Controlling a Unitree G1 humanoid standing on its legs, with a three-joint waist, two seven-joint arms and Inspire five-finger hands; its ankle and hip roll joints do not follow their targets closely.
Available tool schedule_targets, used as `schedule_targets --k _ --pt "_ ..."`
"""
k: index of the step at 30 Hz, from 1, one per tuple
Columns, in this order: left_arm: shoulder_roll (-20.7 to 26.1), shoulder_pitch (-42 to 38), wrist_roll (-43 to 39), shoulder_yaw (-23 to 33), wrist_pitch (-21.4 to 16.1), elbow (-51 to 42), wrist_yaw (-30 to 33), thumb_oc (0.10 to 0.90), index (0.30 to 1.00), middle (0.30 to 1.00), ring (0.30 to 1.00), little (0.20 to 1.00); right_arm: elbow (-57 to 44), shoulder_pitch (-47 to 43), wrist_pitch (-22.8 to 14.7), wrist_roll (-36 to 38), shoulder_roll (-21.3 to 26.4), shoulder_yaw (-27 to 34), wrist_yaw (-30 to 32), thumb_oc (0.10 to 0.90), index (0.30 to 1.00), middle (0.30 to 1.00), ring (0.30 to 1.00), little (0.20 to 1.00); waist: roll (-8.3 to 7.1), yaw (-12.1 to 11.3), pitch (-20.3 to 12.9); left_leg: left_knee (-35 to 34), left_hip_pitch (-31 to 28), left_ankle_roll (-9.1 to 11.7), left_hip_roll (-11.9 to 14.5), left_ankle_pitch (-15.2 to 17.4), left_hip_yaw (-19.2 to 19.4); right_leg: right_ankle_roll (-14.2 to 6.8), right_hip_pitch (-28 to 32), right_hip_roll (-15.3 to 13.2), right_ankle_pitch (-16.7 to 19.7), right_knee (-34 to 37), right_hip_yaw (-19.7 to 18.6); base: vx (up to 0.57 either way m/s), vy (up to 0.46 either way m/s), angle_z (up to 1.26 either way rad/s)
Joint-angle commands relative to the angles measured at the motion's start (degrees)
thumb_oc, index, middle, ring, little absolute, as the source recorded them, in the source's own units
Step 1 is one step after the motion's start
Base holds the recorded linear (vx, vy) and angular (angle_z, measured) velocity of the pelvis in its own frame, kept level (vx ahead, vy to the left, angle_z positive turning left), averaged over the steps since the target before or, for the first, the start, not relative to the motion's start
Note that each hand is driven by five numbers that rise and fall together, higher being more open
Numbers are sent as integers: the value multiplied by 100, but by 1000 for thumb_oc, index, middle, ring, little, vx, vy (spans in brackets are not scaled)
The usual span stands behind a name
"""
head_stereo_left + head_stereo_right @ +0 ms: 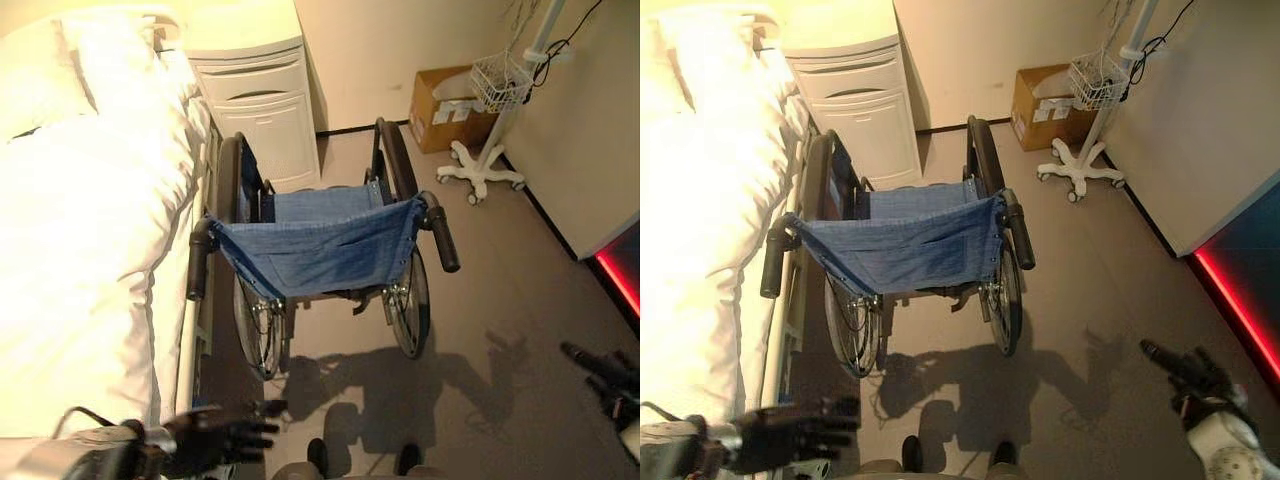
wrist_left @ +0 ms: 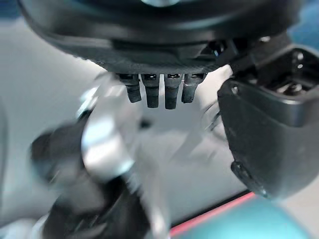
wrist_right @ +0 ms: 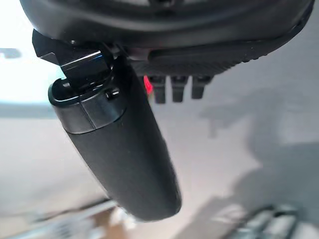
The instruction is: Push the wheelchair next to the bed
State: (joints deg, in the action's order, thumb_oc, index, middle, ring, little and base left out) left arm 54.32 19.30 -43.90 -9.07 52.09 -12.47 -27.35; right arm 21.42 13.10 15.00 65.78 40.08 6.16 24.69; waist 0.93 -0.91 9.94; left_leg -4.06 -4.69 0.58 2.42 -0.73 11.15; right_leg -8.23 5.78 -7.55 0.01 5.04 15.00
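One wheelchair with a blue denim fabric back and seat point(image 1: 320, 245) stands on the grey floor point(image 1: 500, 300), just beside the one bed with white bedding point(image 1: 80, 230) along the robot's left. Its back faces the robot. It has two black push handles: the left handle point(image 1: 199, 262) lies close to the bed's white side rail point(image 1: 188, 350), and the right handle point(image 1: 441, 235) points out over open floor. Two large spoked wheels point(image 1: 409, 305) show beneath the seat.

Past the wheelchair, against the far wall, stands one white bedside cabinet with drawers point(image 1: 255, 95). To its right sits one brown cardboard box point(image 1: 445, 105), and just beside that one white wheeled pole stand carrying a white wire basket point(image 1: 497, 85).

The robot's left hand point(image 1: 215, 438) hangs low near the bed's edge, well short of the left handle, its dark fingers relaxed and spread, touching nothing. The right hand point(image 1: 1195, 385) hovers low on the right, well apart from the wheelchair, with fingers stretched out loosely and nothing in them. Neither hand is on the wheelchair.
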Motion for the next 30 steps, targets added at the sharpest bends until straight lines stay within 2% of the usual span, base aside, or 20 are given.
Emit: schedule_targets --k 1,2,4,7,8,9,11,13,16,18,20,23,26,30 --pt "-265 -535 -174 -600 86 704 564 800 900 900 900 900 523 -860 -317 193 153 -198 249 800 900 900 900 900 30 -35 23 -20 -23 333 147 -46 121 -104 -134 148 276 -4 242 20 -45 6" --pt "-657 -766 -590 -949 -37 1278 1294 800 900 900 900 900 911 -1085 -133 213 -64 -432 307 800 900 900 900 900 7 -70 6 -35 -12 326 138 -47 86 -83 -141 156 275 -4 239 25 -52 1" --pt "-1113 -1029 -774 -1165 -217 1948 1687 800 900 900 900 900 1374 -1215 18 33 -340 -600 250 800 900 900 900 900 -17 -108 -32 -56 -25 316 125 -29 47 -70 -126 166 260 -4 255 32 -41 -4" --pt "-2128 -1426 -1210 -1439 -635 3169 2328 800 900 900 900 900 2248 -1370 205 -401 -853 -832 -20 800 900 900 900 900 -41 -155 -69 -77 -77 301 114 25 -25 -43 -76 190 228 -4 249 36 -23 3" --pt "-2134 -1437 -1213 -1443 -639 3176 2332 800 900 900 900 900 2254 -1377 204 -403 -850 -829 -25 800 900 900 900 900 -42 -155 -78 -83 -59 300 111 8 -26 -40 -97 188 238 -4 250 21 -14 6" --pt "-2934 -1707 -1193 -1460 -1146 4478 2520 800 900 900 900 900 2813 -1469 285 -839 -1341 -1032 -148 800 900 900 900 900 -60 -160 -109 -94 -80 292 107 37 -58 -27 -73 192 223 -4 232 17 -15 9" --pt "-3532 -1952 -768 -1257 -1702 5575 2783 800 900 900 900 900 3327 -1547 323 -1300 -1753 -1237 -352 800 900 900 900 900 -98 -177 -159 -94 -78 287 108 72 -92 -1 -74 197 213 -4 216 33 -17 8" --pt "-3922 -2162 -341 -869 -2271 6603 3042 800 900 900 900 900 3629 -1517 320 -1794 -2164 -1411 -368 800 900 900 900 900 -140 -161 -246 -94 -48 295 106 75 -113 12 -108 198 231 -4 191 47 0 1" --pt "-4227 -2335 135 -434 -2964 7562 3248 800 900 900 900 900 4118 -1454 356 -2708 -2488 -1635 -682 800 900 900 900 900 -198 -117 -355 -94 -38 318 108 73 -104 35 -123 192 246 -4 180 55 20 1" --pt "-4303 -2301 580 -326 -3442 7895 3381 800 900 900 900 900 4343 -1371 436 -3233 -2619 -1736 -981 800 900 900 900 900 -211 -99 -418 -94 -16 325 107 62 -101 47 -145 195 261 -4 171 42 29 -3" --pt "-4319 -2212 732 -241 -3722 8023 3388 800 900 900 900 900 4493 -1248 423 -3559 -2683 -1794 -1286 800 900 900 900 900 -214 -92 -458 -94 -15 327 97 65 -102 57 -142 198 258 -4 178 34 40 -2" --pt "-4345 -2062 1011 -126 -3974 8112 3468 800 900 900 900 900 4536 -1148 275 -3883 -2712 -1815 -1518 800 900 900 900 900 -208 -100 -484 -94 -26 317 77 74 -120 64 -122 197 253 -4 200 25 36 3" --pt "-4349 -1946 1031 -51 -4014 8168 3427 800 900 900 900 900 4576 -1075 229 -3993 -2711 -1764 -1771 800 900 900 900 900 -203 -99 -507 -94 -34 301 61 94 -136 77 -104 195 230 -4 206 16 35 7" --pt "-4367 -1904 1061 -37 -3879 8216 3241 800 900 900 900 900 4639 -1083 348 -4115 -2721 -1719 -2094 800 900 900 900 900 -198 -93 -545 -94 -60 276 42 131 -140 75 -82 189 220 -4 203 9 13 -2"
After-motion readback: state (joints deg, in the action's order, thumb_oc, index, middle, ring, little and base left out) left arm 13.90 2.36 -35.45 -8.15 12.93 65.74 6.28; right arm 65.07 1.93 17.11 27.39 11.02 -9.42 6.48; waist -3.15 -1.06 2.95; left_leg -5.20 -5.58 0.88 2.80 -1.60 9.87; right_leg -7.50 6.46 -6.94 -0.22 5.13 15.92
